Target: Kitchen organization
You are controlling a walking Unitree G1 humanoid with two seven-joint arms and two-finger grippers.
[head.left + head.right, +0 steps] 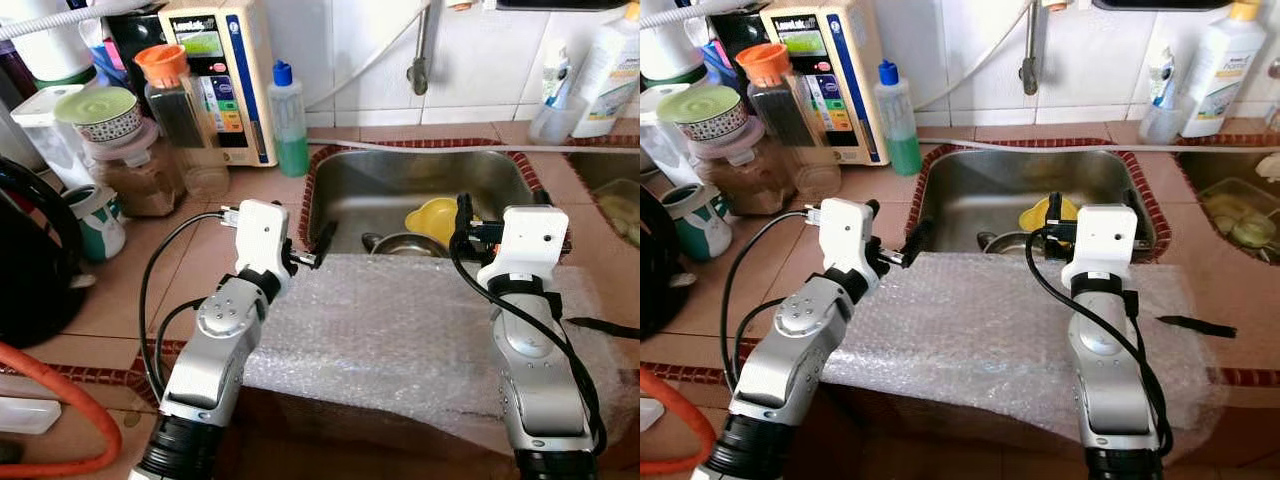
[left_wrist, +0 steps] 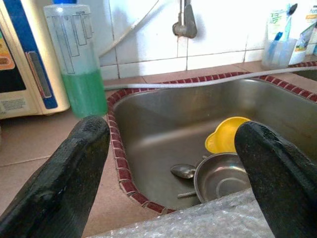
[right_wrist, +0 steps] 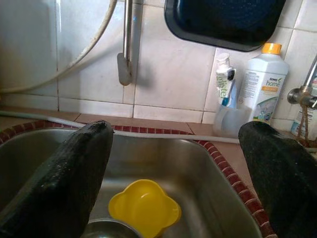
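Both grippers hover at sink edge, jaws wide apart, holding nothing.
Left gripper (image 1: pixel 312 252) and right gripper (image 1: pixel 1052 222) over bubble wrap (image 1: pixel 400 330); yellow bowl (image 3: pixel 143 206), steel bowl (image 2: pixel 220 176) and spoon (image 2: pixel 183 171) lie in sink (image 1: pixel 400 185).

"home" on the white detergent bottle (image 3: pixel 261 87) beside the sink

- Two steel sinks (image 1: pixel 400 185), and in the left sink one yellow bowl (image 1: pixel 432 218), one metal bowl (image 2: pixel 220 176) and one spoon (image 2: pixel 183 171).
- One sheet of bubble wrap (image 1: pixel 400 335) over the left sink's front edge.
- One bottle of green liquid (image 1: pixel 289 120) with a blue cap.
- One white bottle (image 3: pixel 262 87) with an orange cap.
- One clear cup (image 3: pixel 230 119) by the white bottle.
- One jar (image 1: pixel 178 110) with an orange lid.
- Two robot arms, each with two black fingers (image 2: pixel 64 178).
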